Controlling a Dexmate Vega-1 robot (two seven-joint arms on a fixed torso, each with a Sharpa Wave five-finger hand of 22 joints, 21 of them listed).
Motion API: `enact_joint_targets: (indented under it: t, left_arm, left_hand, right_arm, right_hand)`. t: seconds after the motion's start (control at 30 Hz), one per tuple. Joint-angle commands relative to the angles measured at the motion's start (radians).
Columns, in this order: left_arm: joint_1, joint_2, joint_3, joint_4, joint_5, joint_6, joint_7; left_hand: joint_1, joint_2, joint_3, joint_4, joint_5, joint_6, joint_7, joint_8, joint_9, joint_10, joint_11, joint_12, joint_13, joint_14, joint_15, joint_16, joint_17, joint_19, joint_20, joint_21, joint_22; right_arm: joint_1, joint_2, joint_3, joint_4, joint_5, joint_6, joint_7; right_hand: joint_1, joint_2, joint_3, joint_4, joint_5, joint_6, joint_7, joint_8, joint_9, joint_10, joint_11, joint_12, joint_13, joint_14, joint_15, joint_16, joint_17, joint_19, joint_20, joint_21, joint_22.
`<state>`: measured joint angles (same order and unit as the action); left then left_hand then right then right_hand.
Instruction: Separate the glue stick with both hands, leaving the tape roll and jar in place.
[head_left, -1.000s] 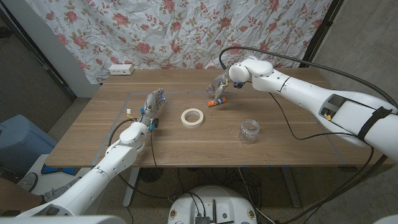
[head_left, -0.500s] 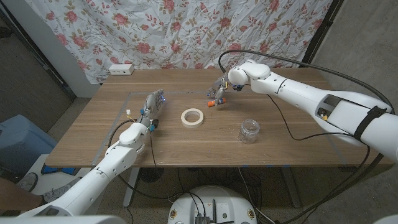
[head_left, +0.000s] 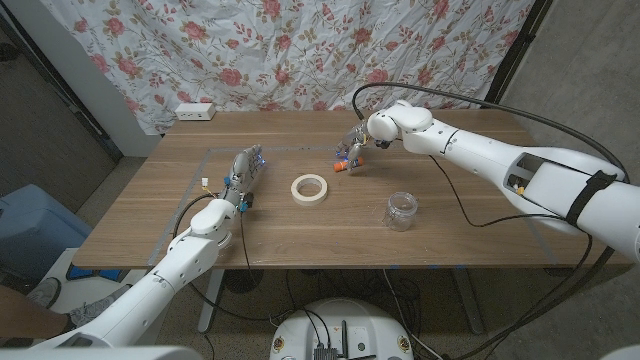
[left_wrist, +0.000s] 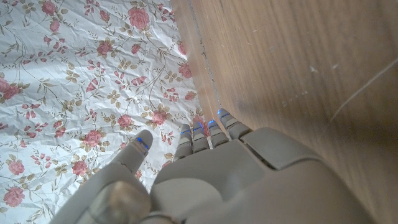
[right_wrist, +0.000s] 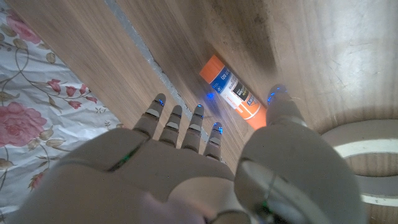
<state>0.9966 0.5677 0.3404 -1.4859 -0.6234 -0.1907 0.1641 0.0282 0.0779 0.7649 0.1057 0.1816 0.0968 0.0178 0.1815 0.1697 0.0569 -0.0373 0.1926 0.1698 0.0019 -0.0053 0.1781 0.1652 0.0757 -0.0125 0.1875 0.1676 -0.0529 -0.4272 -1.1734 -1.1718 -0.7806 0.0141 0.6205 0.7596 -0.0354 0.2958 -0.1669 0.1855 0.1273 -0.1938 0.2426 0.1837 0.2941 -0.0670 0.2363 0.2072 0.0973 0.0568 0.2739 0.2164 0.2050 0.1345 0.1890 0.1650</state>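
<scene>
Head view: right robot hand (head_left: 352, 152) has lowered a bit over the last second and now sits directly over the glue stick (head_left: 342, 166), which still lies on the counter (head_left: 300, 230); tape roll (head_left: 309, 187) and jar (head_left: 401, 210) unmoved. Left robot hand (head_left: 243, 171) unchanged, near the counter's left side.

Left wrist view: left robot hand (left_wrist: 205, 174) released, fingers straight, holding nothing.

Right wrist view: right robot hand (right_wrist: 186, 162) spread above the glue stick (right_wrist: 231, 91), thumb beside it, not grasping yet. Judgement: grasp is imminent, separation not started.

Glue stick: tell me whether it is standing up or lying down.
Lying down. In the right wrist view the glue stick rests lengthwise on the wooden table, just beyond the right hand, whose fingers are spread.
</scene>
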Motion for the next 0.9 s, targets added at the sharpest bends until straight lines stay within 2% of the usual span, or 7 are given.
enact_joint_targets:
  t: [0.03,0.23,0.33,0.53,0.8,0.83,0.9]
  left_arm:
    - [-0.013,-0.007,0.002,0.021,-0.003,-0.004,-0.011]
    - [-0.021,-0.007,0.004,0.026,0.0,-0.002,-0.013]
    - [-0.021,-0.006,0.004,0.025,-0.001,0.002,-0.012]
    - [-0.022,-0.007,0.005,0.026,-0.002,0.006,-0.011]
    - [-0.032,-0.007,0.007,0.034,-0.002,0.006,-0.019]
    - [-0.033,-0.006,0.007,0.035,-0.003,0.004,-0.023]
    - [-0.036,-0.005,0.007,0.037,-0.004,0.003,-0.03]
  left_hand:
    - [0.005,0.093,0.01,-0.002,0.003,0.007,0.001,0.003,0.005,0.01,0.0,-0.003,0.002,0.006,0.0,-0.001,0.003,0.007,0.003,0.008,0.003]
    - [0.004,0.093,0.011,-0.001,0.003,0.008,0.003,0.003,0.005,0.01,0.003,-0.003,0.002,0.006,0.003,-0.001,0.003,0.009,0.006,0.008,0.003]
    - [0.004,0.092,0.012,-0.001,0.003,0.009,0.003,0.003,0.005,0.011,0.005,-0.003,0.002,0.007,0.003,-0.001,0.003,0.011,0.006,0.008,0.003]
    - [0.004,0.092,0.012,0.0,0.003,0.01,0.004,0.003,0.005,0.011,0.005,-0.003,0.002,0.007,0.006,-0.001,0.004,0.013,0.01,0.009,0.003]
    - [0.004,0.092,0.014,0.0,0.003,0.013,0.005,0.003,0.005,0.012,0.007,-0.003,0.002,0.009,0.007,-0.001,0.003,0.016,0.013,0.009,0.003]
    - [0.004,0.092,0.014,0.0,0.003,0.013,0.006,0.003,0.005,0.012,0.009,-0.003,0.002,0.009,0.007,-0.001,0.003,0.017,0.014,0.009,0.003]
    - [0.004,0.092,0.014,0.0,0.003,0.014,0.006,0.003,0.005,0.014,0.005,-0.003,0.002,0.009,0.007,-0.001,0.003,0.017,0.014,0.009,0.003]
  right_arm:
    - [-0.025,-0.024,0.006,-0.014,-0.001,-0.029,-0.063]
    - [-0.046,-0.042,0.016,-0.041,-0.01,-0.047,-0.098]
    - [-0.061,-0.05,0.026,-0.052,-0.012,-0.057,-0.126]
    - [-0.075,-0.052,0.035,-0.046,-0.007,-0.054,-0.157]
    - [-0.092,-0.054,0.042,-0.029,-0.002,-0.04,-0.216]
    - [-0.092,-0.053,0.043,-0.025,0.002,-0.036,-0.216]
    - [-0.099,-0.054,0.048,-0.024,0.008,-0.035,-0.232]
  right_hand:
    - [0.013,-0.009,0.006,-0.001,0.008,0.026,-0.005,0.01,0.005,0.028,-0.005,0.007,0.001,0.025,-0.003,0.011,0.003,0.022,-0.008,0.011,0.002]
    - [0.028,-0.021,0.007,-0.003,0.014,0.062,-0.011,0.018,0.005,0.066,-0.012,0.012,0.0,0.056,-0.021,0.02,0.002,0.044,-0.015,0.012,0.002]
    - [0.046,-0.03,0.01,-0.004,0.021,0.094,-0.019,0.024,0.004,0.118,-0.026,0.022,-0.001,0.088,-0.037,0.03,0.0,0.063,-0.021,0.013,0.002]
    - [0.07,-0.04,0.015,-0.007,0.028,0.128,-0.023,0.029,0.004,0.161,-0.029,0.027,-0.004,0.108,-0.05,0.033,-0.004,0.066,-0.022,0.007,0.002]
    - [0.107,-0.046,0.026,-0.008,0.041,0.184,-0.022,0.042,0.007,0.212,-0.055,0.028,-0.007,0.14,-0.071,0.039,-0.007,0.08,-0.027,0.005,0.001]
    - [0.117,-0.046,0.031,-0.007,0.045,0.211,-0.021,0.05,0.008,0.237,-0.068,0.031,-0.008,0.153,-0.075,0.042,-0.007,0.084,-0.03,0.004,0.001]
    - [0.124,-0.05,0.034,-0.005,0.049,0.234,-0.023,0.057,0.009,0.247,-0.076,0.029,-0.008,0.175,-0.062,0.047,-0.008,0.092,-0.029,0.004,0.001]
